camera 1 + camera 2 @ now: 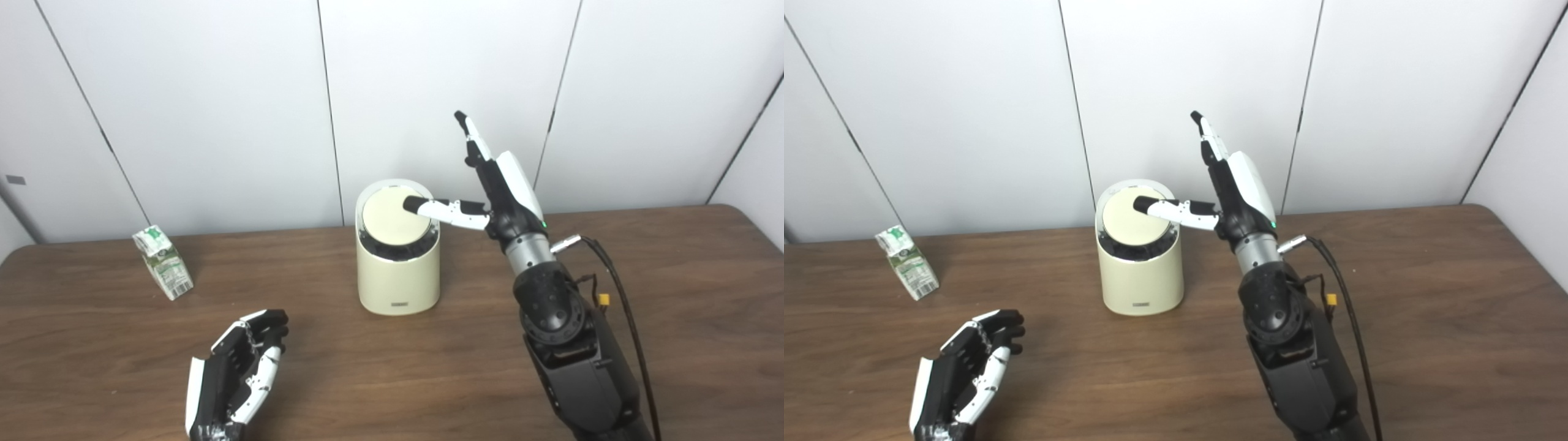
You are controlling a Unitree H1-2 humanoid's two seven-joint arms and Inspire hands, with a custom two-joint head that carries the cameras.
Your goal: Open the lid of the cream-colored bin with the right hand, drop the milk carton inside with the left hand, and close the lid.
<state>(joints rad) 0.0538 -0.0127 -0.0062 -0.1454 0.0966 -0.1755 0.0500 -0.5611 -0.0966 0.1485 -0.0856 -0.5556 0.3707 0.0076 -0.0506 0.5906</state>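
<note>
Two robot hands are in view. The right robot hand (496, 190) stands upright at 3 o'clock of the cream-colored bin (398, 269), fingers straight up and spread, grasping nothing, its thumb (438, 209) laid across the closed lid (395, 218). The left robot hand (236, 373) hovers empty at 7 o'clock, fingers loosely apart. The milk carton (162, 261) stands tilted on the surface (392, 373) at 9 o'clock; its green print and the bin's small front label are unreadable.

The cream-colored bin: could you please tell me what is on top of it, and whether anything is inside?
The right hand reaches over the cream-colored bin, its thumb on the lid. The lid covers the inside, so the contents cannot be seen.
</note>
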